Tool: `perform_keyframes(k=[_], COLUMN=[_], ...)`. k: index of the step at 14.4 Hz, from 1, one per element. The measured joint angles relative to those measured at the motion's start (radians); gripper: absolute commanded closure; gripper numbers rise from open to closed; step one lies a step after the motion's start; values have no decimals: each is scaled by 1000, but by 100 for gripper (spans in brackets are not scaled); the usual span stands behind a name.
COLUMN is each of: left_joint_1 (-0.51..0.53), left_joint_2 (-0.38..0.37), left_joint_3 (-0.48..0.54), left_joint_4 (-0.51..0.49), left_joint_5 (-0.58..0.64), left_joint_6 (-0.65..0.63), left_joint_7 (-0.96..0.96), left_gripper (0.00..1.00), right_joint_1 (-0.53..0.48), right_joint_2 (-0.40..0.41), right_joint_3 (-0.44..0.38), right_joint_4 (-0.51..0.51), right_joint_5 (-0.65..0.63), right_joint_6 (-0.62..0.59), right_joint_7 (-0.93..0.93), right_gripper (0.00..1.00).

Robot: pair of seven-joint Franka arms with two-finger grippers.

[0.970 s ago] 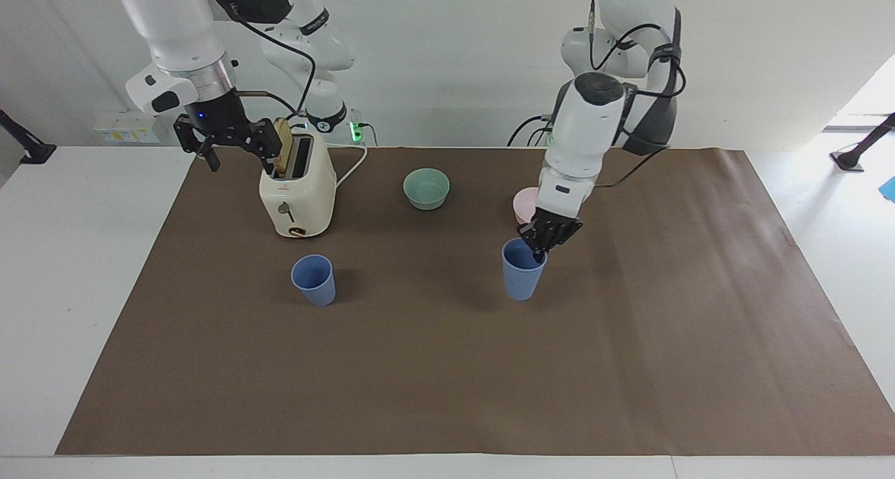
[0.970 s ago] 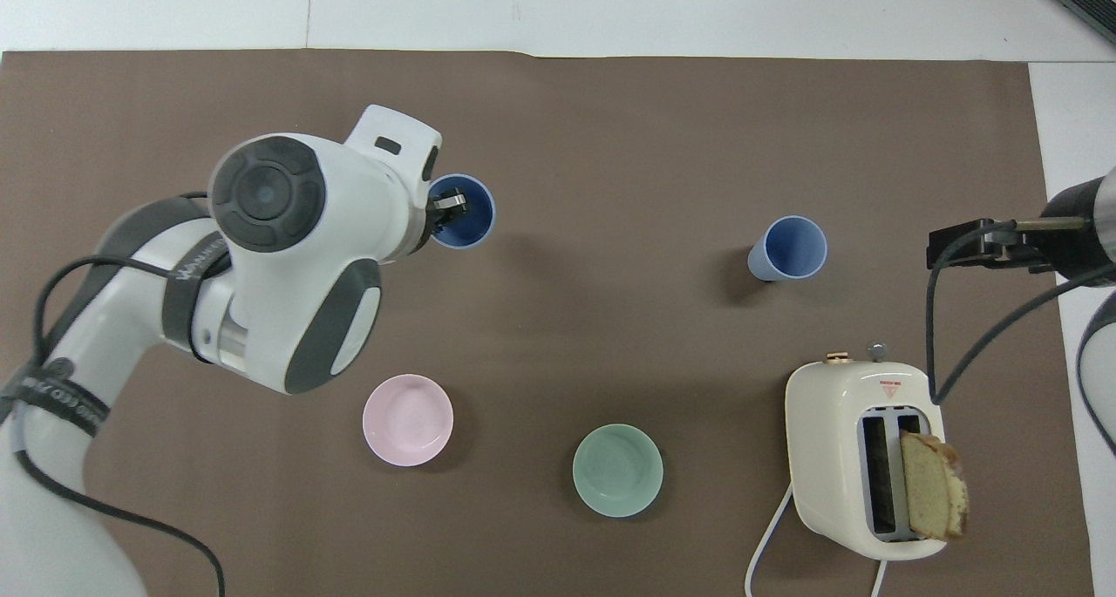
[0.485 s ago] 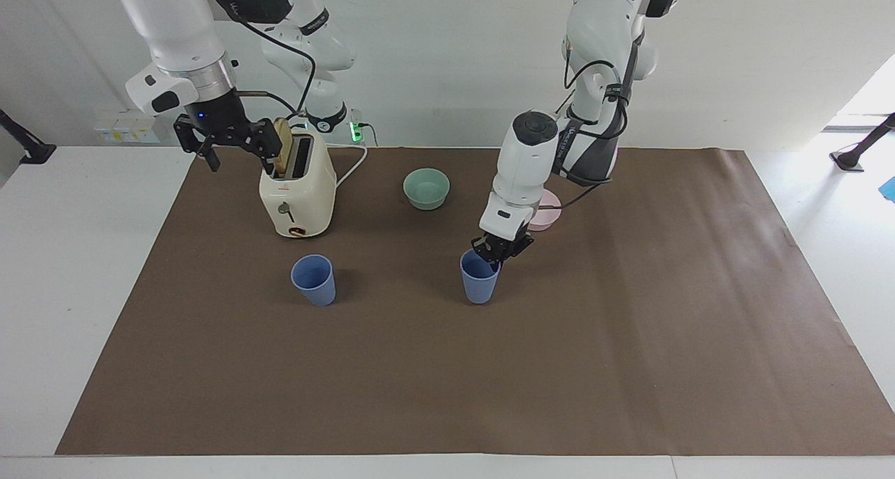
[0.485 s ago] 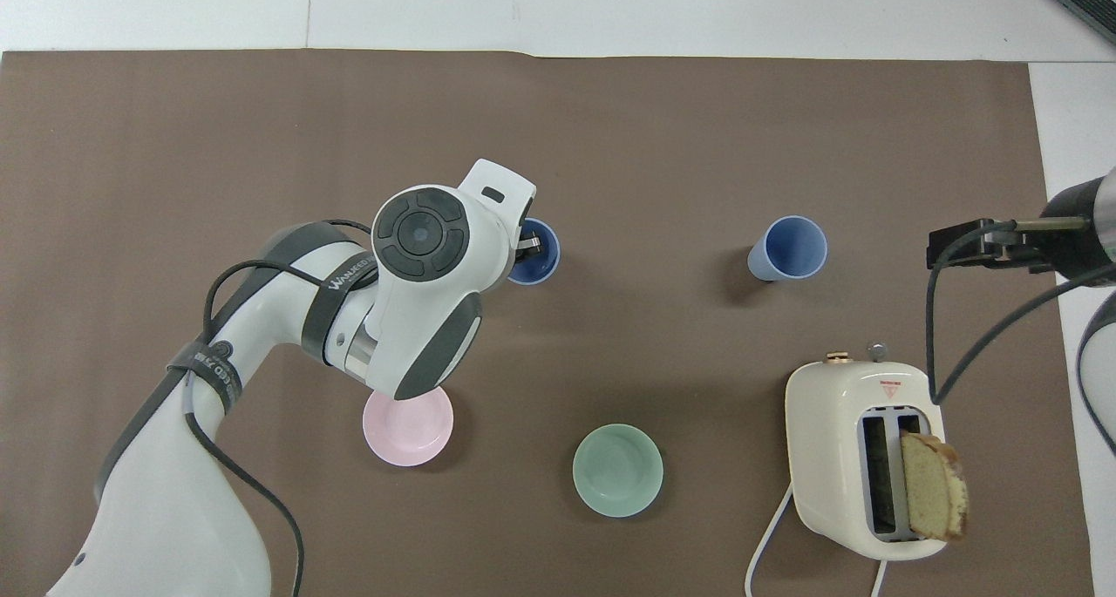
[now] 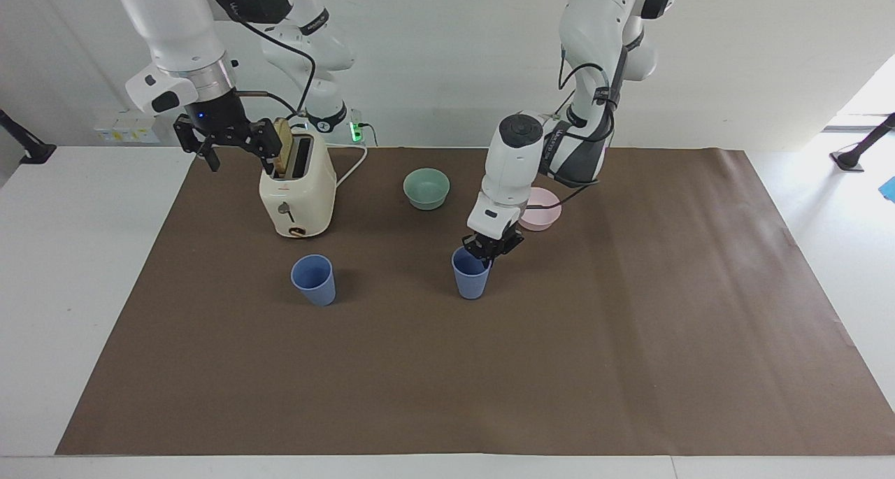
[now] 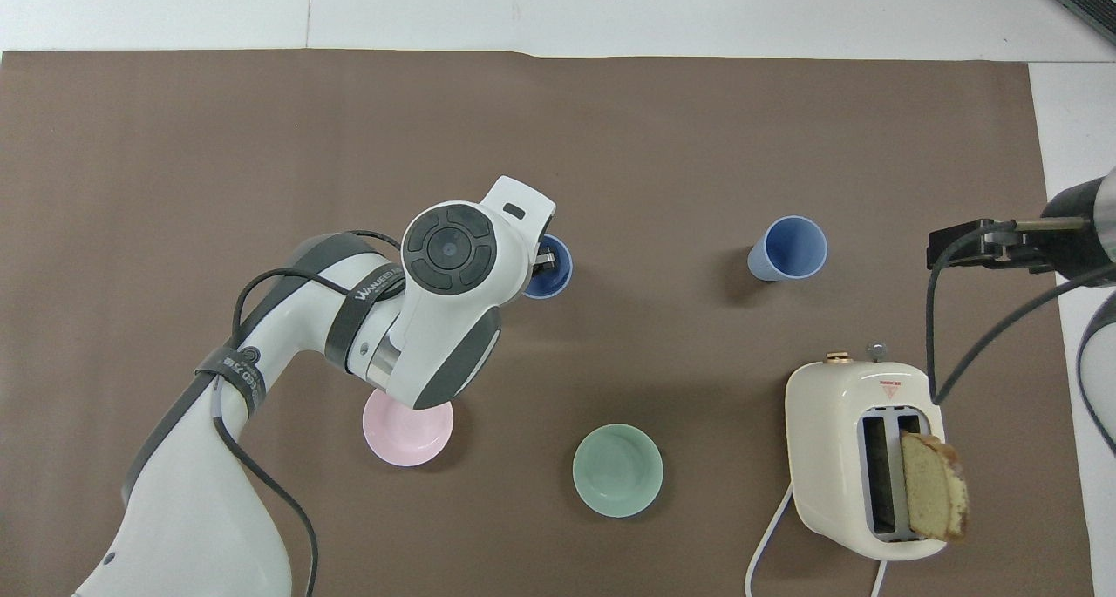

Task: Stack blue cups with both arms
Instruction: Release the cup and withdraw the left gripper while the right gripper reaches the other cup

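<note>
Left claw (image 5: 491, 247) grips the rim of a blue cup (image 5: 470, 275) mid-bench; right claw (image 5: 225, 138), waiting over the toaster (image 5: 297, 194) toward its corner, holds nothing

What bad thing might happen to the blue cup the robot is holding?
The left gripper pinches only the rim of the held blue cup, so the cup might tilt or slip out on the way. The other blue cup stands loose on the brown mat; a crooked landing could knock it over. The right gripper waits by the toaster, too far to steady that cup.
</note>
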Motion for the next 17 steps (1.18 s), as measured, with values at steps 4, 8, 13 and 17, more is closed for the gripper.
perform_keyframes(k=[4, 8, 13, 17], left_joint_1=[6, 59, 177, 297], left_joint_2=[0, -30, -132, -208], left_joint_3=[4, 17, 22, 23], left_joint_4=[0, 18, 17, 15], left_joint_5=[0, 0, 1, 1], left_joint_6=[1, -7, -143, -258], left_joint_7=[0, 5, 165, 387], left_gripper=[0, 0, 0, 0], right_joint_1=[0, -1, -1, 6], right_joint_2=[0, 19, 151, 216], right_joint_3=[0, 0, 0, 4], right_joint_4=[0, -44, -145, -170], right_joint_5=[6, 25, 27, 29], right_joint_6=[0, 45, 241, 361], right_joint_7=[0, 0, 0, 0], right_gripper=[0, 0, 0, 0])
